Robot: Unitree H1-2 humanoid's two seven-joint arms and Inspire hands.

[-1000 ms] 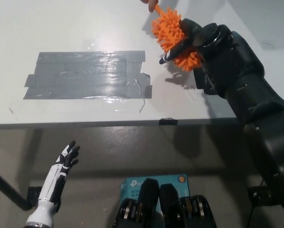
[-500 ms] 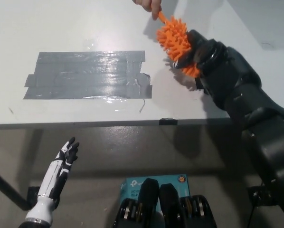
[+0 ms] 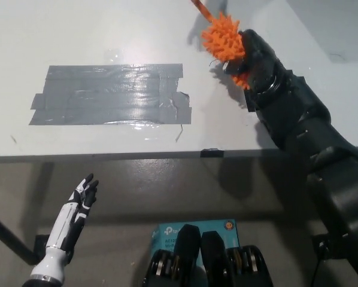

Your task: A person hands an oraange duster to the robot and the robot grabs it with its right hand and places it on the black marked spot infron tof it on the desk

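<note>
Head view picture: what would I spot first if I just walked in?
The bright orange duster near the top, held in the robot's black right hand above the white desk. Next, the big patch of dark tape on the desk's left. The white left hand hangs open, bottom left.

Black right robot hand (image 3: 255, 57) grips the orange duster (image 3: 224, 40) above the desk (image 3: 107, 30).

The right arm (image 3: 322, 155) was matte black, built of bulky, rounded shell segments with visible seams between them. The right hand (image 3: 254, 57) was black as well, with a smooth, glossy casing. The left hand (image 3: 83, 194) had black fingers and white plates on its back. The left forearm (image 3: 59, 239) was slim, white-shelled, with a grey band at its lower end.
</note>
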